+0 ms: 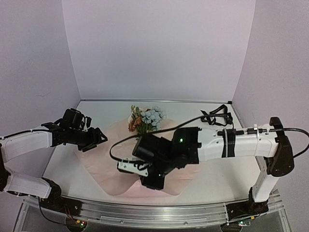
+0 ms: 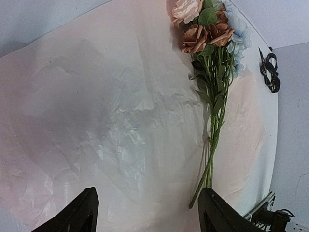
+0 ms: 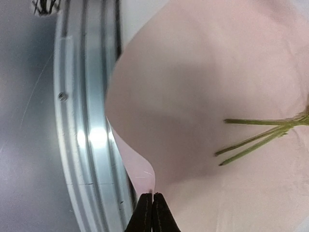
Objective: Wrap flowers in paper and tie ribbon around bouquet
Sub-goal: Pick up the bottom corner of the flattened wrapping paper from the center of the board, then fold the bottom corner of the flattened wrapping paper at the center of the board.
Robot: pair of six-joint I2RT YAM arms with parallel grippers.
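Note:
The pink paper (image 1: 104,166) lies spread on the table with the flowers (image 1: 145,120) on its far part. In the left wrist view the flowers (image 2: 211,36) lie on the paper (image 2: 96,96), their stems running down to my right finger. My left gripper (image 2: 149,212) hovers open over the paper (image 1: 96,137), holding nothing. My right gripper (image 3: 152,197) is shut on the paper's near edge (image 3: 142,174), which curls up; stem ends (image 3: 251,140) lie beyond. From above this gripper (image 1: 153,184) is near the front edge. The black ribbon (image 1: 215,116) lies bunched at the back right.
A metal rail (image 3: 91,121) runs along the table's near edge (image 1: 145,210), right beside the pinched paper edge. Lilac walls close in the back and both sides. The ribbon (image 2: 269,72) sits off the paper on the white tabletop.

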